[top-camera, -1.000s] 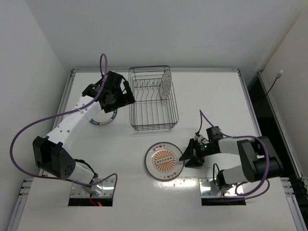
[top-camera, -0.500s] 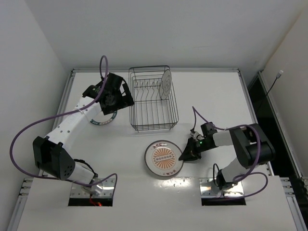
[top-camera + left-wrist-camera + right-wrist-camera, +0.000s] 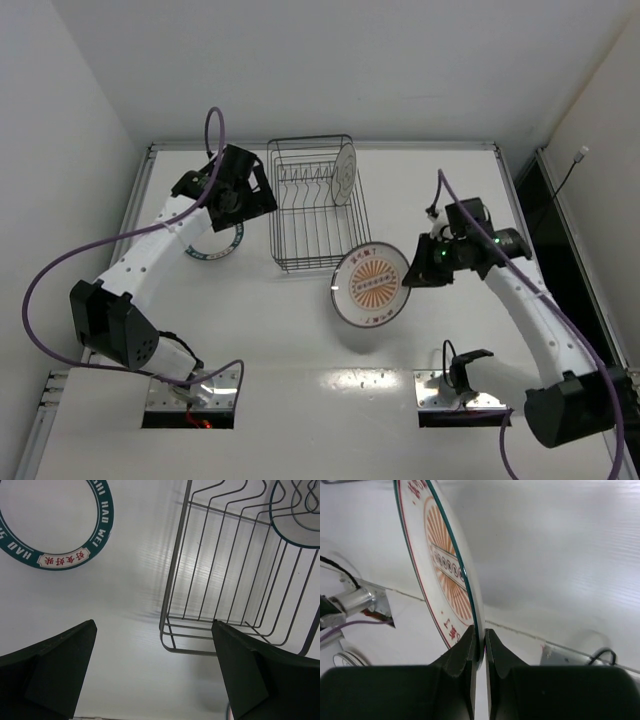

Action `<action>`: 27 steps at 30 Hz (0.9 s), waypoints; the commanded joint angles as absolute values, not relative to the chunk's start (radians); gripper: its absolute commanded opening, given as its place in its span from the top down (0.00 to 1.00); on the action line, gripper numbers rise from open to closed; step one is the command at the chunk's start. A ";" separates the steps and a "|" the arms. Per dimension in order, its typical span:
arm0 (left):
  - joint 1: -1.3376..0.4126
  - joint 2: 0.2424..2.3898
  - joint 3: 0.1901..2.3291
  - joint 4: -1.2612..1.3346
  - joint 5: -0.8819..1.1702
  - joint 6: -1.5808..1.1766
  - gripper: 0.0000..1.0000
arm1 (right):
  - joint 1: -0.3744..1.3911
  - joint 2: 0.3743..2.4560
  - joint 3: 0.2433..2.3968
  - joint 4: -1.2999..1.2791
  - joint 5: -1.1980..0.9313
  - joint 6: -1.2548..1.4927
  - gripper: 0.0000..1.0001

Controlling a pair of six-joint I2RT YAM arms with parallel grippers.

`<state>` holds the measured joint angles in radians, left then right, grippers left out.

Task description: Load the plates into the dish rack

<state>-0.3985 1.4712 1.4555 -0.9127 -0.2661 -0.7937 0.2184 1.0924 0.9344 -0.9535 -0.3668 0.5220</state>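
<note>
Top view: right gripper (image 3: 405, 278) has the sunburst plate (image 3: 368, 287) by its right edge, off the table (image 3: 450, 190) and tilted face-up, by the near end of the dish rack (image 3: 272, 215), whose long side runs away from the arms

Left wrist: left gripper (image 3: 154, 625) fingers wide apart, teal-rimmed plate (image 3: 75, 562) flat beside the rack

Right wrist: fingers pinched tight on the sunburst plate's rim, plate nearly edge-on
</note>
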 commanded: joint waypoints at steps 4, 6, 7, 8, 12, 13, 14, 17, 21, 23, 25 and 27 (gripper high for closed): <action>-0.396 1.511 1.540 -0.908 -0.279 -0.793 0.00 | 0.210 1.158 1.474 -1.322 -0.186 0.489 1.00; -0.396 1.511 1.551 -0.899 -0.279 -0.793 0.00 | 0.210 1.259 1.648 -1.331 -0.150 0.479 1.00; -0.396 1.511 1.560 -0.899 -0.279 -0.793 0.00 | 0.210 1.296 1.699 -1.316 -0.118 0.479 1.00; -0.396 1.511 1.560 -0.899 -0.279 -0.793 0.00 | 0.221 1.334 1.744 -1.298 -0.091 0.489 1.00; -0.396 1.511 1.551 -0.917 -0.279 -0.816 0.00 | 0.239 1.520 1.899 -1.160 0.052 0.499 1.00; -0.396 1.502 1.539 -0.917 -0.266 -0.816 0.00 | 0.239 1.560 1.928 -1.140 0.116 0.499 1.00; -0.396 1.502 1.525 -0.917 -0.265 -0.816 0.00 | 0.253 1.647 2.001 -1.115 0.150 0.499 1.00; -0.396 1.491 1.514 -0.917 -0.265 -0.816 0.00 | 0.290 1.785 2.219 -1.127 0.271 0.485 1.00; -0.396 1.482 1.505 -0.917 -0.267 -0.816 0.00 | 0.333 2.009 2.425 -1.102 0.376 0.472 1.00; -0.396 1.482 1.505 -0.917 -0.239 -0.816 0.00 | 0.345 2.048 2.441 -1.069 0.397 0.472 1.00; -0.396 1.482 1.496 -0.917 -0.230 -0.816 0.00 | 0.374 2.074 2.441 -1.022 0.416 0.472 1.00; -0.396 1.482 1.496 -0.926 -0.230 -0.807 0.00 | 0.394 2.103 2.419 -0.977 0.448 0.472 1.00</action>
<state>-0.3985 1.5127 1.5040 -0.9211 -0.2470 -0.8055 0.3618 2.0956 2.3810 -1.0889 0.3443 0.4774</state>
